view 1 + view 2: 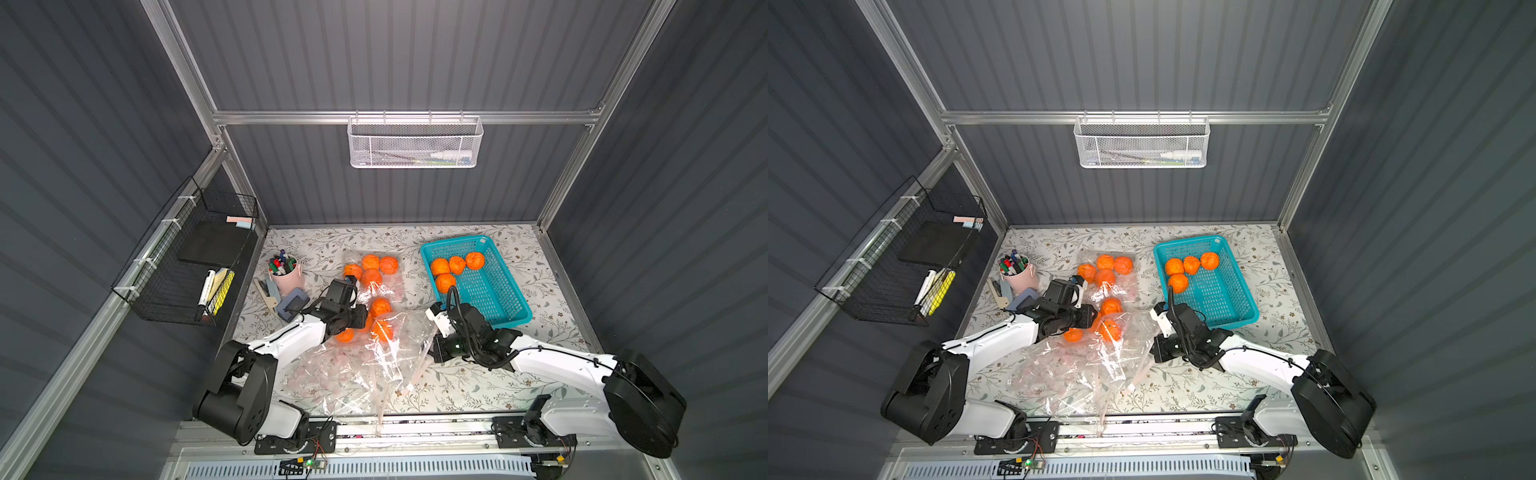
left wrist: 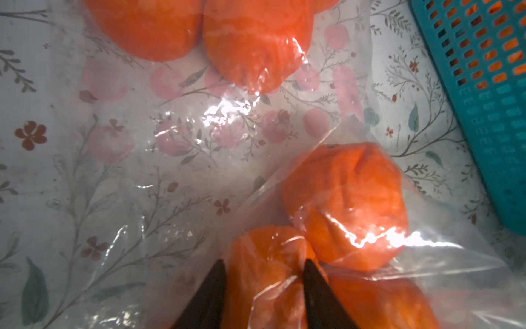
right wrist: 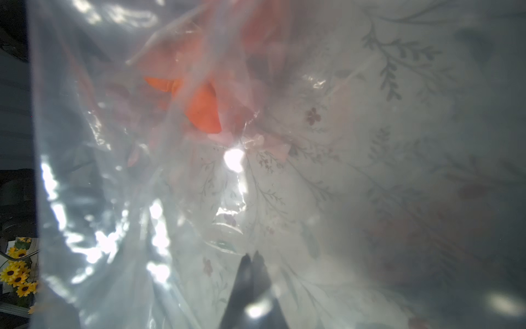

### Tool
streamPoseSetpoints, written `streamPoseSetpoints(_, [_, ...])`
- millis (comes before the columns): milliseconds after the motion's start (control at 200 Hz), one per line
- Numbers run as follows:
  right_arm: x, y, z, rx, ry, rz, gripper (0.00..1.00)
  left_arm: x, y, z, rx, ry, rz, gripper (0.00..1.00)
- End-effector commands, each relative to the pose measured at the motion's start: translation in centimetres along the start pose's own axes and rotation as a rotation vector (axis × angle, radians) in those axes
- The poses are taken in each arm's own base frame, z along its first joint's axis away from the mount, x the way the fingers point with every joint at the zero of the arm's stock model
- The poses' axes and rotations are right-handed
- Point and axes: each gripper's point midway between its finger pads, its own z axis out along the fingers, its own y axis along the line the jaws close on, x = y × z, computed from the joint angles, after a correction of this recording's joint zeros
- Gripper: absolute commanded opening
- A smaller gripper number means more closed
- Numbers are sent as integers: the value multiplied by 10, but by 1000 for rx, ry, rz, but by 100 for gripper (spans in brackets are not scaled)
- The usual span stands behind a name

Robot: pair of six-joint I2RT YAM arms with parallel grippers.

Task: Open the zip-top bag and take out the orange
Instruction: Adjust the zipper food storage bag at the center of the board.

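A clear zip-top bag [image 1: 374, 365] [image 1: 1075, 374] lies crumpled at the front middle of the flowered table, with three oranges showing at its far end. My left gripper [image 1: 365, 320] [image 1: 1094, 320] [image 2: 264, 260] reaches in there. Its two black fingers press the sides of one orange [image 2: 264, 282], which the arm mostly hides in both top views. Another orange [image 2: 344, 205] [image 1: 380, 306] lies just past it under the film. My right gripper [image 1: 430, 347] [image 1: 1152, 349] [image 3: 252, 255] is shut on the bag's right edge and holds the film raised. That film veils the right wrist view.
A second clear bag [image 1: 386, 286] with several oranges lies farther back. A teal basket [image 1: 486, 286] at the back right holds several oranges. A pink cup of pens [image 1: 284, 270] and small desk items [image 1: 291, 305] stand at the left. A black wire rack [image 1: 187, 266] hangs on the left wall.
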Motion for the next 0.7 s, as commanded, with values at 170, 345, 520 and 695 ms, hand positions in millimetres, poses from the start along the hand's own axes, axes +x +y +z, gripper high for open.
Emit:
streamPoseSetpoints(170, [-15, 9, -1, -17, -20, -17, 0, -33, -22, -28, 73, -88, 58, 0])
streamPoseSetpoints(345, [-23, 13, -2, -12, -21, -39, 0, -65, -35, -59, 89, -160, 107, 0])
streamPoseSetpoints(520, [-31, 10, -2, 6, -49, -47, 0, -94, -58, -105, 174, -304, 171, 0])
streamPoseSetpoints(695, [-40, -7, 4, 65, -87, -19, 11, -119, -75, -160, 232, -478, 221, 0])
